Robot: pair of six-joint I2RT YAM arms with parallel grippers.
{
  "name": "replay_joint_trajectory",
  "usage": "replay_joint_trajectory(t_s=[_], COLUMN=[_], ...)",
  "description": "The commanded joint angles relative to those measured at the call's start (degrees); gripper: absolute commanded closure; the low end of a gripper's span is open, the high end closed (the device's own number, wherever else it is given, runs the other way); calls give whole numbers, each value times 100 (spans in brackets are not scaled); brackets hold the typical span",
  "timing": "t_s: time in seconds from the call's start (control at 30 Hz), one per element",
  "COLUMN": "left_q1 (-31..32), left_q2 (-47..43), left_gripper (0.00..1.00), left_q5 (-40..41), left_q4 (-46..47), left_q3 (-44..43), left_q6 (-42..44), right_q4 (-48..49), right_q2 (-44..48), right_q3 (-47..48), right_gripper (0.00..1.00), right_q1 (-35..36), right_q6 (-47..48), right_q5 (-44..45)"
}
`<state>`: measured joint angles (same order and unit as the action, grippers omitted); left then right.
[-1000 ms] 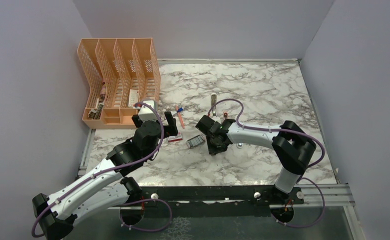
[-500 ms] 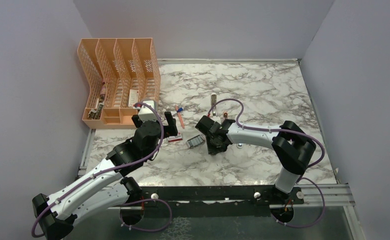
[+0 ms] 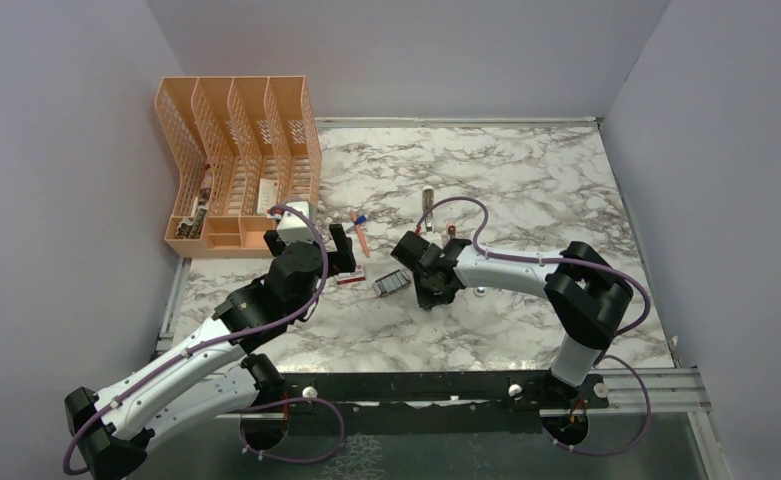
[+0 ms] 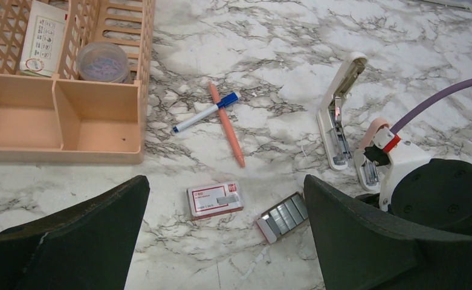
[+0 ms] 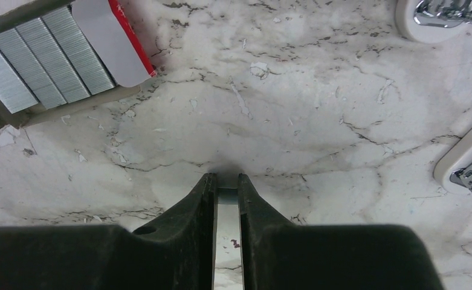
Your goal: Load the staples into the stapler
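Note:
The staples (image 4: 284, 214) lie as grey strips in an open tray on the marble, which also shows in the top view (image 3: 391, 283) and the right wrist view (image 5: 37, 66). The red-and-white box (image 4: 215, 199) lies left of the tray. The white stapler (image 4: 337, 115) lies hinged open beyond them, silver parts showing, and is small in the top view (image 3: 428, 200). My left gripper (image 4: 226, 187) is open and empty above the box. My right gripper (image 5: 227, 181) is tip-down on the marble right of the tray, shut on a thin grey staple strip (image 5: 227, 193).
An orange pen (image 4: 226, 124) and a blue-capped pen (image 4: 204, 113) lie crossed behind the box. A pink stapler-like block (image 4: 369, 151) sits by the right arm. An orange mesh organiser (image 3: 236, 160) stands at the back left. Walls close in three sides.

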<state>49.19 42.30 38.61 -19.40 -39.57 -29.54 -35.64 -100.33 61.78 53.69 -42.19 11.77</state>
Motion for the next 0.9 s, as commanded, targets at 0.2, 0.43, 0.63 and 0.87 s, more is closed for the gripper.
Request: replay_joint_trajectory(t_s=[0.2, 0.43, 0.63, 0.87], left_q1=[-15, -20, -15, -17], left_q2=[-7, 111, 327, 539], left_gripper=[1, 1, 1, 1], left_q5=[106, 120, 119, 133], left_q4=[47, 53, 58, 135], left_q3=[20, 24, -19, -51], left_q6=[-27, -26, -17, 36], right_q4=[-17, 531, 1117, 1558], right_q2=[352, 458, 362, 354], right_q3=[365, 531, 396, 44], right_gripper=[79, 77, 77, 78], right_q1=[-218, -897, -1299, -1482], right_q6=[162, 670, 1190, 1513], right_q5=[1148, 1267, 1220, 1088])
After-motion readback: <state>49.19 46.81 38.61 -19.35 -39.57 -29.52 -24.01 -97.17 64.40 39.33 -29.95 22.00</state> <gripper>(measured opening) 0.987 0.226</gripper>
